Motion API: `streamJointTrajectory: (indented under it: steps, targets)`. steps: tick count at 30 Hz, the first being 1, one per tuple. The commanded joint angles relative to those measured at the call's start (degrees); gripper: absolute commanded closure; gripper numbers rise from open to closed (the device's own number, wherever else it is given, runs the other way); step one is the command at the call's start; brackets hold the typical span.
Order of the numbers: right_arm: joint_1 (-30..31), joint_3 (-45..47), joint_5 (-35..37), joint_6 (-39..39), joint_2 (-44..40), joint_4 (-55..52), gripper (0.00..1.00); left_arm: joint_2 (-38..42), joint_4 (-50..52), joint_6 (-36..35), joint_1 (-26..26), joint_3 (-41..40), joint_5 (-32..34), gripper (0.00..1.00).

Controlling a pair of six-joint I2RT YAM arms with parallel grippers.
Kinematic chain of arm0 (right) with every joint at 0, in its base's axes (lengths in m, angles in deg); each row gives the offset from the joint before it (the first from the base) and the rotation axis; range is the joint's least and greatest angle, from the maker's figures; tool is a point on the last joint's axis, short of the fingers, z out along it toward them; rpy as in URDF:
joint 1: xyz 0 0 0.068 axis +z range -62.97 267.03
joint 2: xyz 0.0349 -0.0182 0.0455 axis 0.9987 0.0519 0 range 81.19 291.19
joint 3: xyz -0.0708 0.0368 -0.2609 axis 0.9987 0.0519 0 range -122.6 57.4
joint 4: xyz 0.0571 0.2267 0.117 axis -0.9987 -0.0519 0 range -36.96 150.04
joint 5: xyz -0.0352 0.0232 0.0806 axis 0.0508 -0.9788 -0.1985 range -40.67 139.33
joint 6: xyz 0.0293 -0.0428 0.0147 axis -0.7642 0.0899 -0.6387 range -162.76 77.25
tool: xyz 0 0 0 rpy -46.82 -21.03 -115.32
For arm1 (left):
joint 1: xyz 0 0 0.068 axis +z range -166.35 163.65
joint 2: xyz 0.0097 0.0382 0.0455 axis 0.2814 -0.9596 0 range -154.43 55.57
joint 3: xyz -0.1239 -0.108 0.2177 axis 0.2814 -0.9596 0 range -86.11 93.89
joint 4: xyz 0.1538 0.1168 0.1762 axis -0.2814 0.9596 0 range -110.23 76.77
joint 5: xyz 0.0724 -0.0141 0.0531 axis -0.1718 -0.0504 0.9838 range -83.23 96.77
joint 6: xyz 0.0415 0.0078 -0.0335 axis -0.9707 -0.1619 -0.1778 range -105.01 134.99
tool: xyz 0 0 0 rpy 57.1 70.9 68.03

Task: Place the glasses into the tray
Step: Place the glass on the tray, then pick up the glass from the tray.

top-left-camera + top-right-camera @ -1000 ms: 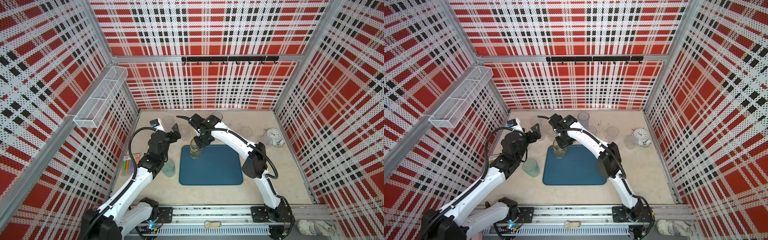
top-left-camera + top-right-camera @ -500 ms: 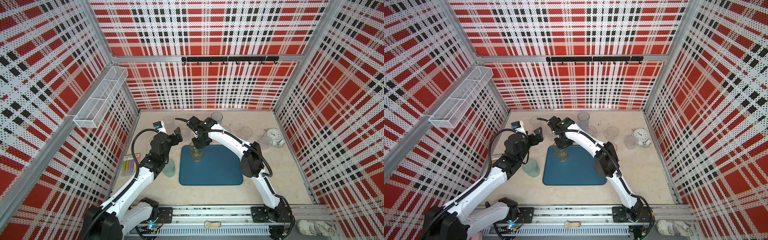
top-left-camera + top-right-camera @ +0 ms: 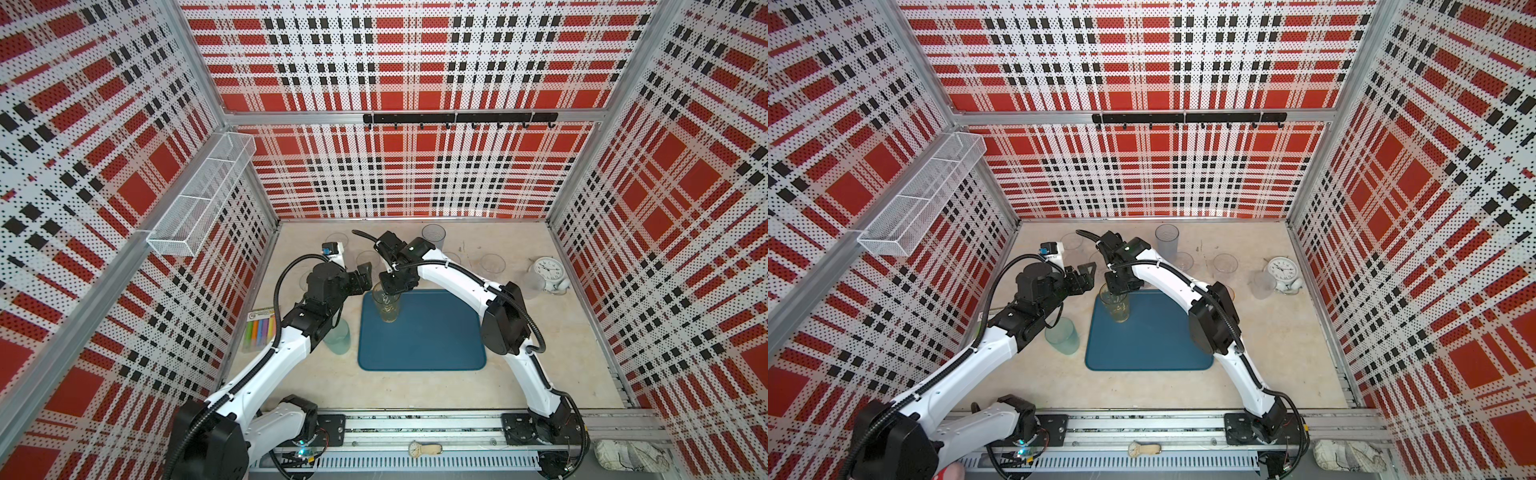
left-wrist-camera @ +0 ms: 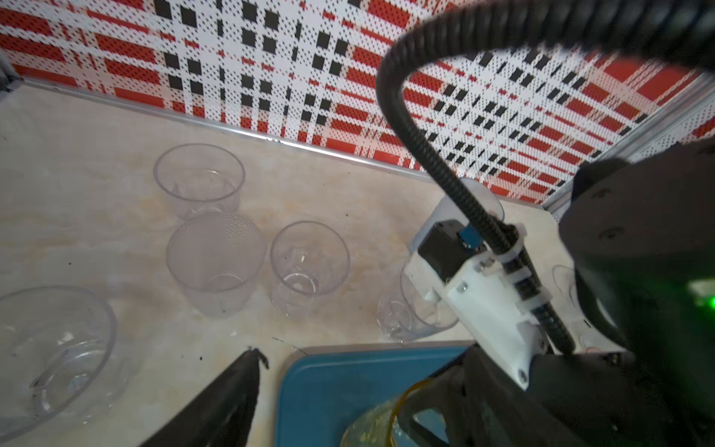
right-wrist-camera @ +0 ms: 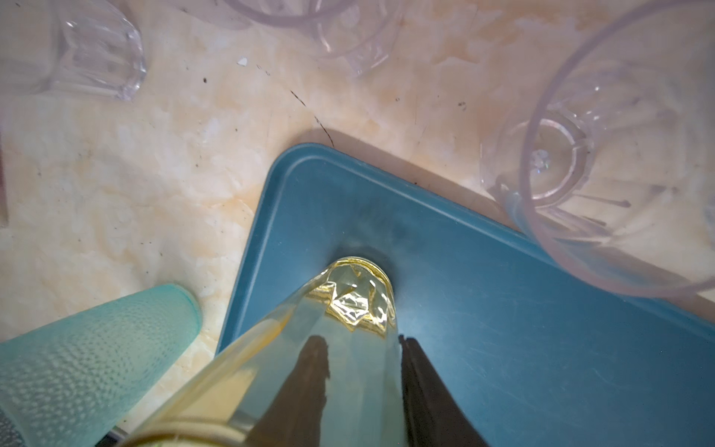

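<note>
The tall amber faceted glass point(image 3: 388, 306) stands upright in the flat teal-blue plastic tray point(image 3: 432, 340), its base just inside the tray's far corner on the left arm's side; in the right wrist view the base looks seated on the tray floor, though through the tinted wall I cannot swear it is fully down. The right gripper point(image 5: 361, 344) hangs straight over it, one finger down inside the glass and the outer finger point(image 5: 425, 391) beside the wall; they stand further apart than the wall is thick, so I read the jaws as parted and pinching nothing. My next move turns on the glass's long axis running straight up into that hand; I judge the way out is vertical until the inner finger clears the rim, since sideways drift could tip the glass. The left gripper point(image 3: 362, 277) sits just beside, jaws spread and empty, facing the clear tumblers point(image 4: 309, 267) grouped on the marbled beige tabletop point(image 3: 415, 386) behind the tray; it is the nearer arm for those and for the pale teal dimpled tumbler point(image 3: 340, 338) beside the tray's left edge. The tall grey-blue glass point(image 3: 433, 239) and the tumblers near the white round alarm clock point(image 3: 547, 270) lie nearer the right arm.
</note>
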Motion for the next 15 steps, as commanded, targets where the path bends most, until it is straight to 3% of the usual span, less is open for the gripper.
streamJointTrajectory:
  steps: [1,6,9,15]
  targets:
    - [-0.8,-0.4,-1.9,-1.2,-4.4,2.2,0.53,-0.5,6.0,-0.8,0.5,2.4,-4.1,0.20]
    - [-3.2,8.6,-5.4,-3.3,-12.9,8.3,0.42,-5.7,13.4,-0.7,0.3,7.1,-5.3,0.35]
    - [-5.7,14.4,-8.1,-5.0,-19.0,12.9,0.40,-9.2,17.0,-0.4,-1.6,10.5,-4.3,0.35]
    - [-9.8,25.1,-5.1,-6.6,-28.5,19.0,0.39,-17.9,22.9,-0.9,-5.3,17.9,-3.4,0.42]
